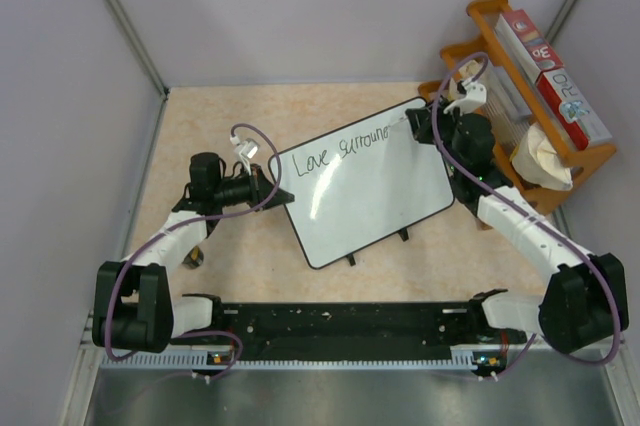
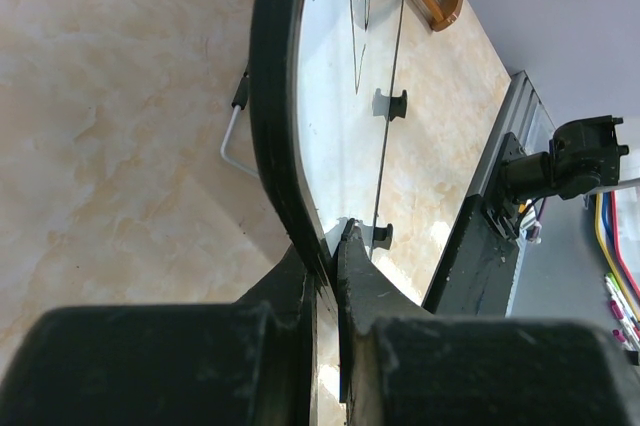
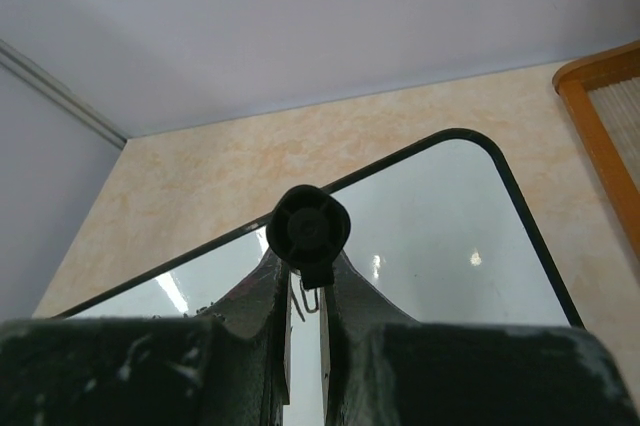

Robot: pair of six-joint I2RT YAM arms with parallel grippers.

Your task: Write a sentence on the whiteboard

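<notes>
The whiteboard [image 1: 375,196] lies tilted in the middle of the table, with "Love surround" [image 1: 340,150] written along its far edge. My left gripper [image 1: 276,189] is shut on its left edge; in the left wrist view the black frame [image 2: 270,96] runs between the jaws of the left gripper [image 2: 330,251]. My right gripper [image 1: 416,124] is over the board's far right corner, shut on a black marker [image 3: 309,229]. The marker points down at the whiteboard [image 3: 450,246], and its tip is hidden behind its own body. The right gripper [image 3: 308,264] holds it slanted.
A wooden rack [image 1: 575,151] with boxes and a roll of pale cloth [image 1: 545,161] stands at the far right, close to the right arm. Grey walls close in the table on three sides. The black base rail [image 1: 330,326] runs along the near edge.
</notes>
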